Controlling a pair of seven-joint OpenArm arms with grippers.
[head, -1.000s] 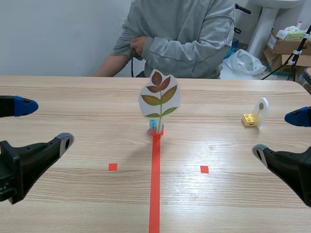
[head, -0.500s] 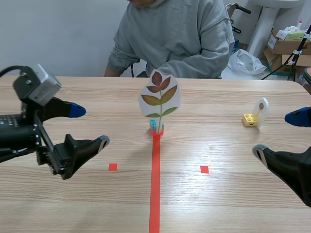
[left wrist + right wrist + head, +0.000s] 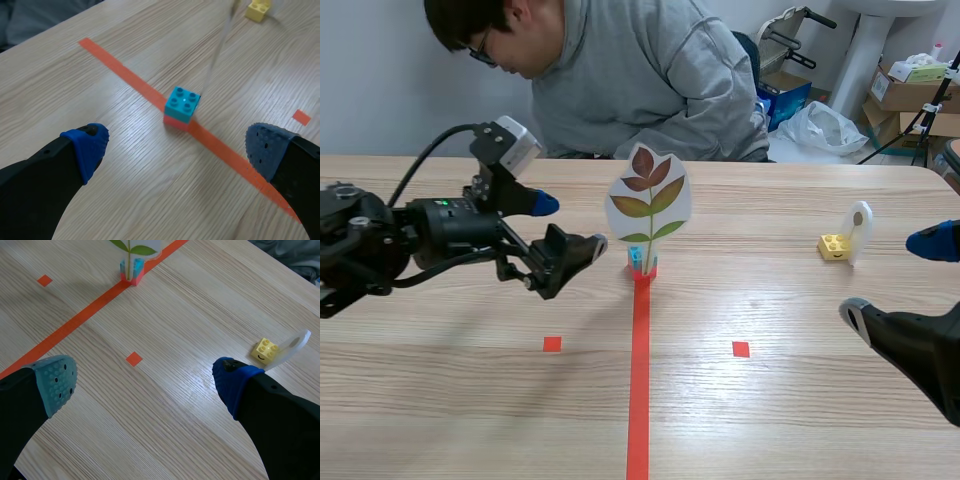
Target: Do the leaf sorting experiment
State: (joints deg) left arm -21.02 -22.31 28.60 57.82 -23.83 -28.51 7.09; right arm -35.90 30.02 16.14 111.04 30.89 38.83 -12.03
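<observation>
A leaf card (image 3: 649,202) with red and green leaves stands upright in a blue brick (image 3: 183,103) on a red brick, at the far end of the tape line. My left gripper (image 3: 567,224) is open just left of the card; in the left wrist view the blue brick lies ahead of and between its fingers. A second white card (image 3: 859,230) leans on a yellow brick (image 3: 834,245) at the right; the yellow brick (image 3: 265,350) is ahead of my right gripper (image 3: 905,280), which stands open near the table's right edge.
A person in a grey sweatshirt (image 3: 650,80) leans over the table's far edge. Boxes (image 3: 910,90) and a bag (image 3: 825,125) stand off the table, at the back right.
My left arm has swung in from the left edge toward the leaf card. The person has leaned down toward the left. The right arm has not moved.
</observation>
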